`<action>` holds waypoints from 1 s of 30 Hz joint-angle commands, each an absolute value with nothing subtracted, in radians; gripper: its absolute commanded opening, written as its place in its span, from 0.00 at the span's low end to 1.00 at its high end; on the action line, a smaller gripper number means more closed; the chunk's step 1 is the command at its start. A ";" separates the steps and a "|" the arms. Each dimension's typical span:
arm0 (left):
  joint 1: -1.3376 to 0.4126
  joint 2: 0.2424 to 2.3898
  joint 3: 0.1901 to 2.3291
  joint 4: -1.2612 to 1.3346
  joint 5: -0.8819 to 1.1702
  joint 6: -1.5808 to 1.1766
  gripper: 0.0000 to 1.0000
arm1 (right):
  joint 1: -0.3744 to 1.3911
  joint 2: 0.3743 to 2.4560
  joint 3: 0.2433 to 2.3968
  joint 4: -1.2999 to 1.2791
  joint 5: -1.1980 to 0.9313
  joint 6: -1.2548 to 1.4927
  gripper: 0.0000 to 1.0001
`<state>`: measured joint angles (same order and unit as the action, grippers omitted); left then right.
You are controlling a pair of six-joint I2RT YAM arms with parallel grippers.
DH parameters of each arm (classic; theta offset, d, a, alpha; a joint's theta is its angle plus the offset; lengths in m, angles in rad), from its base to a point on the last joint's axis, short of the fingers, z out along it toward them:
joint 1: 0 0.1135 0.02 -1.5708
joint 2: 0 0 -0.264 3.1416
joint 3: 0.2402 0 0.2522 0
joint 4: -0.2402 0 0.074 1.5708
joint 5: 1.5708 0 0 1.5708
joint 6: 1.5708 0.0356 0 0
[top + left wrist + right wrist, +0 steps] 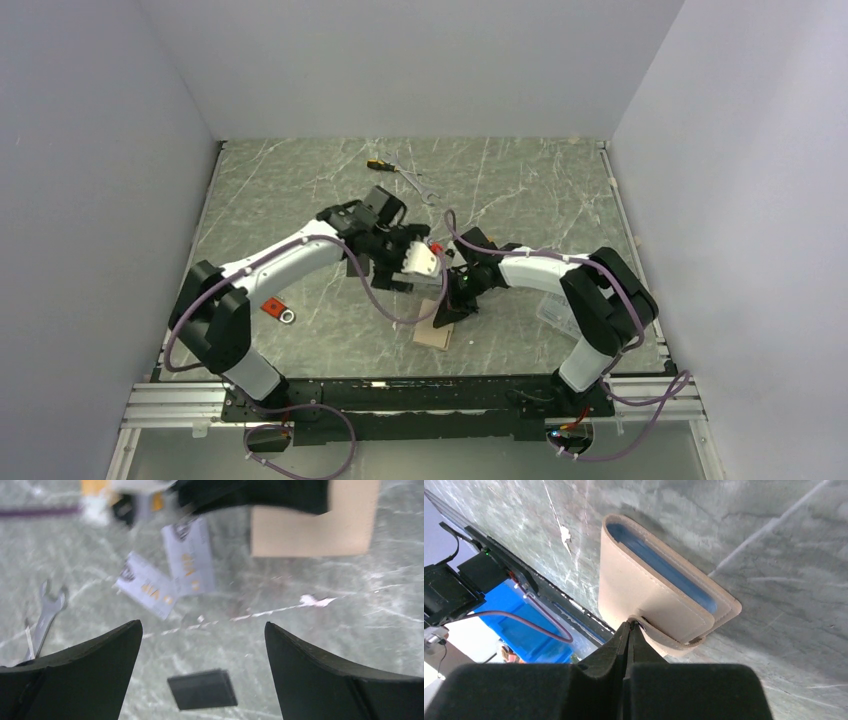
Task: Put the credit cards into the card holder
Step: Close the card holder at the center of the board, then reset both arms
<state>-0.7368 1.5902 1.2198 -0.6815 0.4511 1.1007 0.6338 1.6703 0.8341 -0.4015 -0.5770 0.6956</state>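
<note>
My left gripper [202,624] is open above the marble table, its fingers wide apart with nothing between them. Below it shows a small black box, blurred and touching neither finger. Two silver-grey credit cards [147,586] [192,555] lie overlapping further off. The tan card holder [649,587] rests on the table with its blue inside showing along the open edge. My right gripper [630,624] is shut on the holder's edge by the tab. In the top view the card holder [433,337] lies near the front, with the right gripper [447,312] on it and the left gripper [420,262] just behind.
A wrench [46,616] lies left of the cards; the top view shows a wrench [420,186] and a screwdriver [380,163] further back. A red tag with a ring [277,309] lies by the left arm. A clear box [553,308] sits under the right arm.
</note>
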 commanded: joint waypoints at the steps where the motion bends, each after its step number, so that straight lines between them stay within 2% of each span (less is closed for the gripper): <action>1: -0.609 1.511 1.288 -0.708 0.538 1.062 0.99 | 0.632 1.692 0.726 -0.498 -0.405 0.694 0.00; 6: -0.519 1.460 1.297 -0.695 0.553 1.031 0.99 | 0.636 1.697 0.721 -0.550 -0.326 0.696 0.00; 11: -0.452 1.411 1.262 -0.675 0.596 1.010 0.99 | 0.633 1.712 0.761 -0.535 -0.345 0.701 0.00; 22: -0.334 1.402 1.365 -0.785 0.684 0.963 0.99 | 0.629 1.668 1.164 -0.624 -0.458 0.661 0.00; 27: -0.290 1.358 1.398 -0.841 0.682 0.925 0.99 | 0.630 1.644 1.250 -0.652 -0.485 0.636 0.10; 28: -0.279 1.347 1.401 -0.849 0.679 0.919 0.99 | 0.628 1.633 1.264 -0.661 -0.476 0.626 0.14; 30: -0.243 1.320 1.403 -0.848 0.690 0.898 0.99 | 0.629 1.616 1.317 -0.689 -0.426 0.603 0.33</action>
<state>-0.2920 1.3964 1.3605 -0.7990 0.6361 0.9512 0.6315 1.6752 1.2293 -0.6018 -0.4728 0.6567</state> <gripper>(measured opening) 0.994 0.185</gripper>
